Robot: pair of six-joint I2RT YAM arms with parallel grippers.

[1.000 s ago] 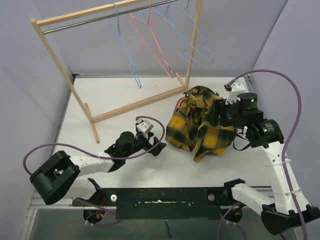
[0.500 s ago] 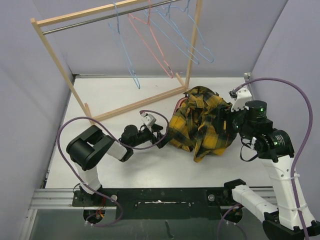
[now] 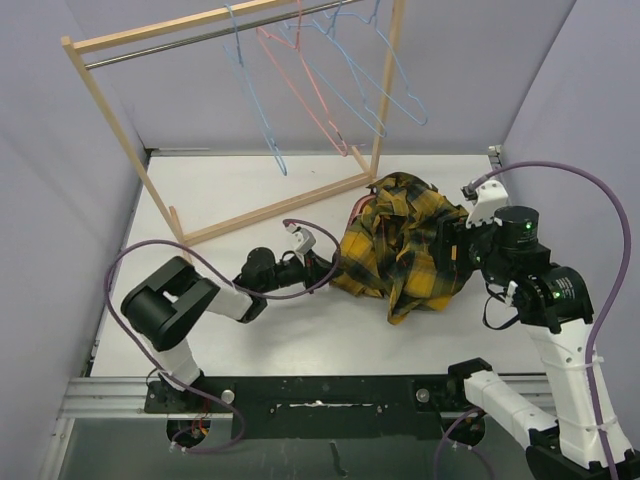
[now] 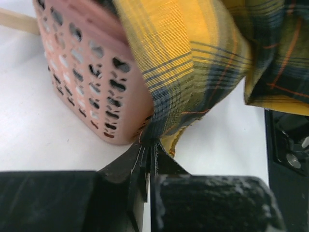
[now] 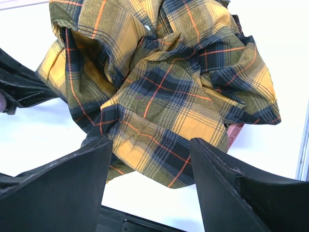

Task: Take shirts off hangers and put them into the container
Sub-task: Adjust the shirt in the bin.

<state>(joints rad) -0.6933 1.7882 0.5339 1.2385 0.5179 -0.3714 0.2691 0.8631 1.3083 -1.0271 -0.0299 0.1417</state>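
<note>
1. Up at twelve o'clock, four hangers (image 3: pixel 300 88) hang bare: stripping looks finished.
2. Centre: left gripper (image 4: pixel 148 147) pinches the plaid shirt (image 3: pixel 400 250) hem, nine o'clock of the container (image 4: pixel 87 82); tucking remains.
3. At three o'clock, right gripper (image 5: pixel 149 145) gapes wide, empty.

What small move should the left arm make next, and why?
Probably lift the left gripper and carry it up over the rim of the pink basket. Its jaws are shut on the hem of the yellow plaid shirt, which hangs down outside the basket wall.
</note>
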